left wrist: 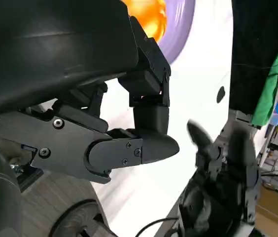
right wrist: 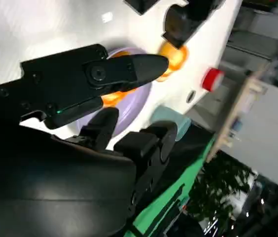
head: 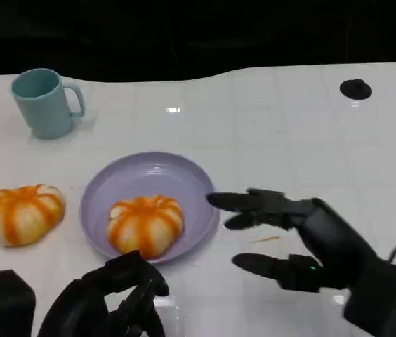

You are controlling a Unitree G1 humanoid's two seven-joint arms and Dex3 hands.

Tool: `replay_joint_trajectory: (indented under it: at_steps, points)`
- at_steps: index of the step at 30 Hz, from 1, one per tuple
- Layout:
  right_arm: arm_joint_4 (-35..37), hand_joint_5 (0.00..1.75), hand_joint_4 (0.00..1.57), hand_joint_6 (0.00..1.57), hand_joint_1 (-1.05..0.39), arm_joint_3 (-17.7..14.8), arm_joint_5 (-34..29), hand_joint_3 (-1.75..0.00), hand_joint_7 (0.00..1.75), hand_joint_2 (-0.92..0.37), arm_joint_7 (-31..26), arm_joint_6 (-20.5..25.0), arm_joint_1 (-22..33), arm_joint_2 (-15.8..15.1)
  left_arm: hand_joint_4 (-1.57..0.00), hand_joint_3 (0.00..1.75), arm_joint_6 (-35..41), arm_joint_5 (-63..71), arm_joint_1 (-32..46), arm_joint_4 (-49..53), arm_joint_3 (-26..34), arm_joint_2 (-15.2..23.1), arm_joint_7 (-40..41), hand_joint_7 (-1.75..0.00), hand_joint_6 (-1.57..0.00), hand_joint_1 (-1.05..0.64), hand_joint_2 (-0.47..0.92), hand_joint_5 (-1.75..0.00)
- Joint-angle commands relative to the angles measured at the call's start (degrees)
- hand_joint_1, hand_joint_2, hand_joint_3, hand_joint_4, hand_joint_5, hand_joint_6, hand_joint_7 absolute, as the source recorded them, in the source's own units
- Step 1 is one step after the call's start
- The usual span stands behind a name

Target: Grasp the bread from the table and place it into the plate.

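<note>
While you look down from the head view, you have the white table as the widest thing, and the lavender plate near its middle is your landmark for the rest. Your right hand comes next in size: it hangs just beside the plate's right rim, fingers spread apart and reaching toward the rim, with nothing between them, so it is released. Your left hand sits just in front of the plate's near edge, its fingers curled inward on nothing, so it is clenched and holds no bread.

Inside the plate, toward its near side, you see one bread: a round, domed bun, orange with pale cream stripes running down from a dimple at the top, rather like a small pumpkin. It rests on the plate's floor, apart from both hands; your right hand's fingertips stop near the rim to the right of it, and your left hand lies below it, close but not touching. From the right wrist view you catch the same bread as an orange patch behind the outstretched finger, lying on the plate.

A second bread of the same look lies on the table just left of the plate. A teal mug stands upright beyond the plate to its left. A small black disc lies far off to the plate's right and rear.
</note>
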Motion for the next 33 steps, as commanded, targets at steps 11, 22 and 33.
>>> replay_joint_trajectory:
  at_steps: [11,22,33]
  points:
    - [-5.0,1.73,0.72,0.72,-0.16,-8.3,5.6,-1.39,1.48,-0.43,0.3,-7.6,12.2,-2.9,-0.74,0.5,1.1,-0.5,0.1,-1.2,0.3,0.1,0.6,-1.52,-0.64,-0.5,0.88,-1.75]
    - [-15.6,1.75,0.84,0.69,-0.14,-8.9,3.9,-1.36,1.55,-0.46,-3.9,1.2,22.9,-1.4,-0.74,0.51,2.0,-0.9,0.5,-2.1,1.0,0.3,0.5,-1.52,-0.64,-0.5,0.89,-1.75]
    - [-11.7,1.75,0.86,0.64,-0.14,-9.3,2.2,-1.35,1.65,-0.48,-7.7,-0.9,23.5,0.5,-0.73,0.5,1.6,-1.4,1.1,-2.1,2.2,0.7,0.2,-1.53,-0.63,-0.49,0.89,-1.75]
